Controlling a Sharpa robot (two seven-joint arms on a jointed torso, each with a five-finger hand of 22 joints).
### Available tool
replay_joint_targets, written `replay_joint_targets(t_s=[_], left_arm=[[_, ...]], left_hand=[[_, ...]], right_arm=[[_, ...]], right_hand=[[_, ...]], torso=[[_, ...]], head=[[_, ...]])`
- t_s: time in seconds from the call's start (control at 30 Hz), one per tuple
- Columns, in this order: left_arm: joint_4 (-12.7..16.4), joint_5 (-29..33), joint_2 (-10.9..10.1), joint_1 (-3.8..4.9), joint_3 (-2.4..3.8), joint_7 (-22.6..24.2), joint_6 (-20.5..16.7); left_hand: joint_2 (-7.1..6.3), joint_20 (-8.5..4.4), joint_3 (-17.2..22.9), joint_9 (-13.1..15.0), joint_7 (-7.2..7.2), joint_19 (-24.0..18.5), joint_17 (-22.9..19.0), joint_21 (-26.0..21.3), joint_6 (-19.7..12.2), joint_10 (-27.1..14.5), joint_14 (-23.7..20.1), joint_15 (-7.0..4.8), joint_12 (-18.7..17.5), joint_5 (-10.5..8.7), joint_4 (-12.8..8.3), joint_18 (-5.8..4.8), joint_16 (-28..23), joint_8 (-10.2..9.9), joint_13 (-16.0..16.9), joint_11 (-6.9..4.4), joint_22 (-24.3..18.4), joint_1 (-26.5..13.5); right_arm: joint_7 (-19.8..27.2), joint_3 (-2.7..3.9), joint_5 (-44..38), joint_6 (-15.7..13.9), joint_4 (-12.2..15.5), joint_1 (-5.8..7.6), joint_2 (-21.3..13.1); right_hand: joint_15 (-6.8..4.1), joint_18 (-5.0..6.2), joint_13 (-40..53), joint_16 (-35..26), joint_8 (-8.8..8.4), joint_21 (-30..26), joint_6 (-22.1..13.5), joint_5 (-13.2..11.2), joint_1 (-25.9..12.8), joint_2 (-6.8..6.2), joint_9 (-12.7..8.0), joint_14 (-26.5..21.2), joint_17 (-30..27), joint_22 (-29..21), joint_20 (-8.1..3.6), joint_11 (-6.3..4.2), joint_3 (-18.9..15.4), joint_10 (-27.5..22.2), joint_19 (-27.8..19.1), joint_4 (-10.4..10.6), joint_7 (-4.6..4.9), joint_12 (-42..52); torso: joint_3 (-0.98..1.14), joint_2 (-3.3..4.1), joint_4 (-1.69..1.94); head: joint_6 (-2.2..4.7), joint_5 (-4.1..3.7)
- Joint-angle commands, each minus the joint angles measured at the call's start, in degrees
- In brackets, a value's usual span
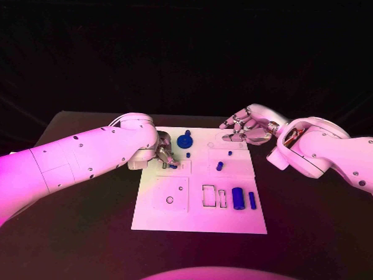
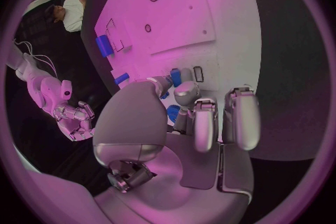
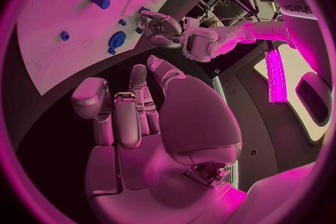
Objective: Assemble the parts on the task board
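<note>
Left hand [image 2: 183,117] pinching small blue part [image 2: 173,113] over task board [image 1: 199,219], nine o'clock side; keep part upright over slot. Right hand [image 1: 247,128] spread, empty, one o'clock.

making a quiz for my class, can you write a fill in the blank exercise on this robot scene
1. The small blue plastic parts lie on a flat ____ rectangular task board.
2. The board rests on a ____ table.
3. The left robot hand reaches over the board's ____ edge.
4. The right robot hand, holding nothing, hovers near the board's ____ right corner.

Missing words: white; black; left; far
</note>
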Motion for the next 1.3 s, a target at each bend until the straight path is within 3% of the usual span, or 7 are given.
replay_joint_targets(t_s=[0.03, 0.4, 0.57, 0.77, 1.07, 1.3], left_arm=[[0.0, 0.0, 0.2, -0.41, -0.25, -0.5, 2.7], [-1.6, 0.0, 1.4, -0.42, -0.26, -0.6, 3.4], [-2.2, 0.0, 2.0, -0.42, -0.28, -0.6, 3.7], [-3.0, 0.0, 2.5, -0.42, -0.30, -0.6, 4.1], [-3.4, 0.0, 2.8, -0.42, -0.31, -0.6, 4.8], [-3.7, 0.0, 2.7, -0.42, -0.31, -0.6, 4.3]], left_hand=[[0.40, 0.10, 9.5, 0.1, -0.35, 0.7, 15.1, -0.1, 0.0, 0.0, 5.9, 0.22, 0.3, 0.43, -9.5, -0.31, 0.1, 0.3, 0.2, -0.01, 2.5, -0.5], [0.90, -0.05, 9.0, 0.7, -0.77, 0.7, 15.1, -0.1, 0.8, 0.6, 5.9, 0.01, 0.8, 0.38, -9.0, -0.32, 0.1, 1.0, 0.5, -0.31, 2.7, -3.9], [1.44, -0.15, 7.3, 0.8, -0.99, 0.9, 15.1, 0.1, 1.5, 0.9, 5.9, -0.10, 1.2, 0.28, -6.9, -0.39, 0.1, 1.1, 0.8, -0.46, 3.1, -7.9], [1.73, -0.30, 6.1, 0.8, -1.20, 1.0, 15.1, 0.3, 1.9, 1.2, 5.9, -0.25, 1.6, 0.26, -5.9, -0.46, 0.1, 1.2, 1.1, -0.63, 3.4, -10.2], [1.29, -0.48, 3.5, 0.8, -1.46, 1.1, 15.1, 0.5, 2.7, 1.6, 5.9, -0.45, 2.1, 0.15, -5.3, -0.53, 0.1, 1.3, 1.5, -0.84, 3.8, -12.7], [0.93, -0.57, -0.3, 0.7, -1.56, 1.3, 15.1, 0.7, 3.6, 2.0, 5.9, -0.51, 2.5, -0.13, -3.6, -0.60, 0.1, 1.2, 1.8, -0.92, 4.2, -15.5]], right_arm=[[0.2, 0.00, 0.0, 0.7, 0.1, -0.04, 0.0], [0.0, 0.00, 0.1, 0.7, 0.3, -0.04, -0.1], [0.0, 0.00, 0.1, 0.8, 0.4, -0.04, -0.1], [0.0, 0.00, 0.1, 0.9, 0.5, -0.04, -0.2], [-0.1, 0.00, 0.0, 1.0, 0.7, -0.04, -0.2], [-0.1, 0.00, 0.0, 0.9, 0.7, -0.04, -0.2]], right_hand=[[-0.20, 0.34, 0.0, -0.1, 0.27, -0.2, 0.2, 0.4, -0.4, 0.38, -0.1, 2.4, 0.0, -0.1, -0.18, -0.05, 0.0, -0.3, -0.4, 0.4, 0.10, -0.2], [-0.20, 0.44, 0.0, -0.4, 0.28, -0.5, 0.2, 0.4, -0.4, 0.40, -0.1, 2.3, -0.5, -0.6, -0.18, -0.05, 0.1, -0.3, -0.6, 0.4, 0.10, -0.2], [-0.19, 0.47, -0.1, -0.6, 0.30, -0.6, 0.2, 0.4, -0.5, 0.35, -0.1, 2.3, -0.7, -0.8, -0.18, -0.03, 0.0, -0.3, -0.7, 0.5, 0.12, -0.3], [-0.19, 0.48, -0.1, -0.7, 0.32, -0.7, 0.1, 0.5, -0.6, 0.28, -0.1, 2.2, -0.8, -0.9, -0.17, -0.02, -0.1, -0.2, -0.8, 0.6, 0.12, -0.2], [-0.17, 0.51, -0.3, -0.8, 0.38, -0.9, 0.1, 0.6, -1.0, 0.14, -0.1, 2.2, -0.9, -1.1, -0.17, -0.01, -0.3, -0.2, -0.9, 0.9, 0.12, -0.3], [-0.17, 0.53, -0.6, -1.0, 0.43, -1.0, 0.1, 0.6, -1.4, 0.01, -0.1, 2.2, -1.1, -1.3, -0.16, 0.00, -0.5, -0.2, -0.9, 1.2, 0.09, -0.4]], torso=[[0.02, -0.01, 0.03], [0.05, -0.01, 0.00], [0.06, 0.02, -0.05], [0.07, 0.00, -0.06], [0.05, -0.04, 0.04], [0.03, -0.06, -0.02]], head=[[0.01, 0.11], [-0.11, 0.19], [-0.03, 0.21], [-0.07, 0.17], [-0.17, 0.09], [-0.10, 0.10]])
